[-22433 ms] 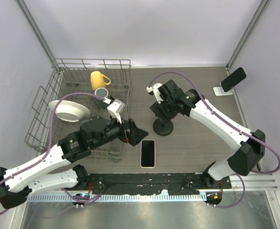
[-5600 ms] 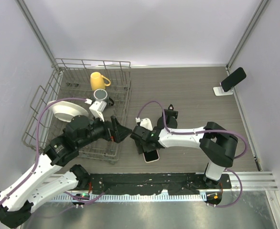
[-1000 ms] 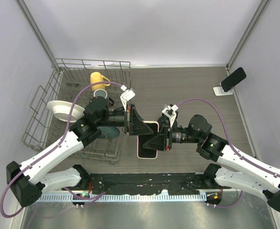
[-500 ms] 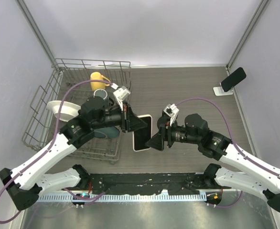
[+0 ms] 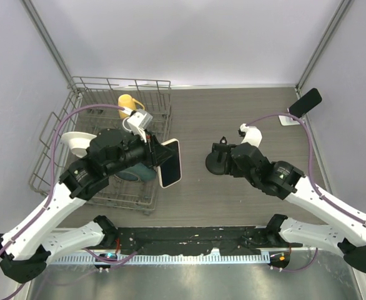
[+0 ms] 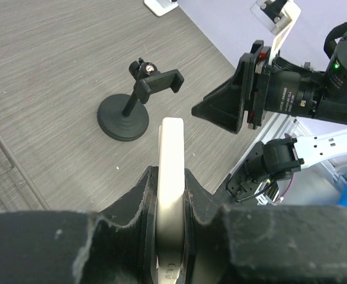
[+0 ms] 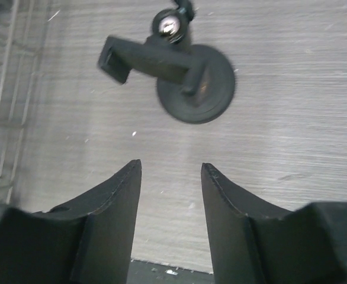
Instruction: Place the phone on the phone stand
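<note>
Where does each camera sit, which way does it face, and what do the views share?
Top: overhead, looking down on the table; left arm and right arm show.
Left wrist: looks along the phone in the left gripper; fingers show.
Right wrist: looks down past the right gripper's open fingers.
All share the black mount.

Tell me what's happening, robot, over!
Left tool shut on phone, off the table. Right tool open, empty. White phone stand already holds a black phone.

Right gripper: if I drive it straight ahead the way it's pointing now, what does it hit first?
Most likely the black clamp stand, which sits dead ahead of the open right gripper in the wrist view. Depth is unclear, so it may touch the table just short of the stand's round base.
</note>
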Controlling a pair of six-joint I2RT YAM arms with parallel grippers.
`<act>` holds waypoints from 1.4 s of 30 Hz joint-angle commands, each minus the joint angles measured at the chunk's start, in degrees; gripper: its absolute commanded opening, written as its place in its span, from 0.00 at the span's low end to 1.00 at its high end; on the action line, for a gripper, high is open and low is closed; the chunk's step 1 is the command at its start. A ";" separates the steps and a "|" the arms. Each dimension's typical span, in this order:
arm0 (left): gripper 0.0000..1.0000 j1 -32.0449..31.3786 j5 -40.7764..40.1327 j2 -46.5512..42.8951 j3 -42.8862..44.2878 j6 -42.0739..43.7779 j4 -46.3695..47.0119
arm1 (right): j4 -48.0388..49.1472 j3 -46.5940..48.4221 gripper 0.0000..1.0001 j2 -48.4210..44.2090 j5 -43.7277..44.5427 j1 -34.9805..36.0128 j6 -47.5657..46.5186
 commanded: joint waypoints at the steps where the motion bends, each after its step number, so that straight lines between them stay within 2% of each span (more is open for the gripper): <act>1: 0.00 -0.01 2.16 -0.86 -0.14 -0.13 4.65 | 0.05 3.90 0.47 2.00 13.08 -0.18 -1.03; 11: 0.00 0.08 7.52 0.02 -2.17 -0.83 6.85 | 6.39 4.78 0.40 8.24 13.62 -1.50 -7.19; 13: 0.00 -0.01 7.97 0.37 -2.43 -1.09 7.12 | 7.62 4.69 0.36 8.95 13.70 -1.77 -7.55; 33: 0.00 -0.01 10.25 1.86 -2.78 -0.57 8.35 | 10.43 4.61 0.23 12.64 15.46 -2.73 -9.57; 36: 0.00 -0.01 10.78 2.04 -3.22 -0.57 8.96 | 11.57 3.82 0.15 12.73 15.29 -3.17 -10.27; 38: 0.00 -0.01 11.92 2.13 -3.75 -0.39 9.58 | 12.98 3.11 0.00 12.90 13.45 -3.52 -12.02; 41: 0.00 -0.01 17.00 1.95 -5.42 0.49 12.56 | 15.26 2.15 0.01 12.29 9.67 -3.52 -15.72; 42: 0.00 -0.01 19.28 1.78 -6.12 1.27 16.22 | 15.88 1.36 0.01 11.51 8.44 -3.53 -16.68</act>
